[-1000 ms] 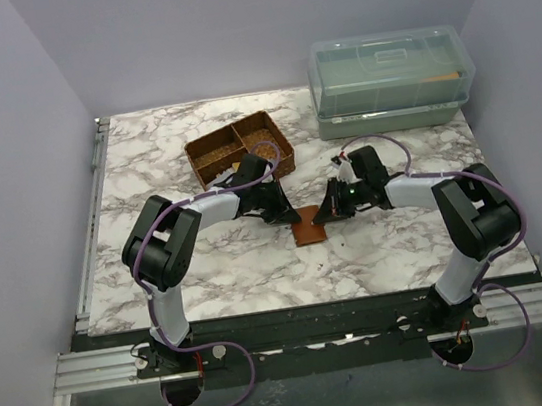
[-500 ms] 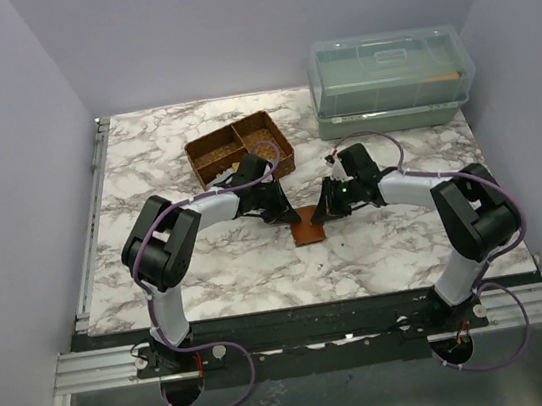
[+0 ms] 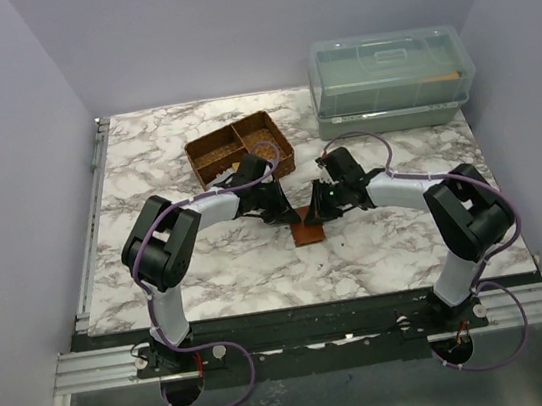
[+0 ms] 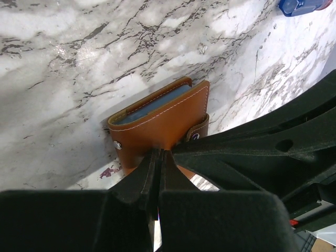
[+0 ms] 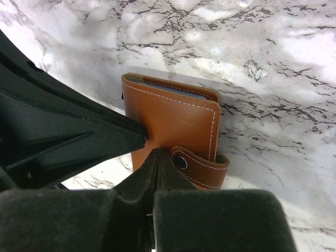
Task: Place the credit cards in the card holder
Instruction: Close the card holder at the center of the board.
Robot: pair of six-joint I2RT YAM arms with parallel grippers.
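Note:
The brown card holder [image 3: 307, 229] lies folded on the marble table between the two arms. It also shows in the left wrist view [image 4: 163, 118] and the right wrist view [image 5: 178, 121]. Pale blue card edges [image 4: 152, 107] show between its covers, also in the right wrist view [image 5: 173, 89]. Its snap strap [image 5: 198, 166] wraps round the edge onto the cover. My left gripper [image 3: 288, 215] [image 4: 158, 153] is shut, its tip pressed on the cover. My right gripper [image 3: 316, 214] [image 5: 157, 152] is shut too, its tip on the cover beside the strap, almost touching the left one.
A brown divided basket tray [image 3: 239, 149] stands just behind the left gripper. A clear lidded box [image 3: 390, 78] stands at the back right. A blue and red thing [image 4: 300, 5] is cut off by the frame edge; I cannot tell what it is.
My right gripper has moved left, up to the card holder, and now rests on its cover. The left gripper and the card holder have stayed put.

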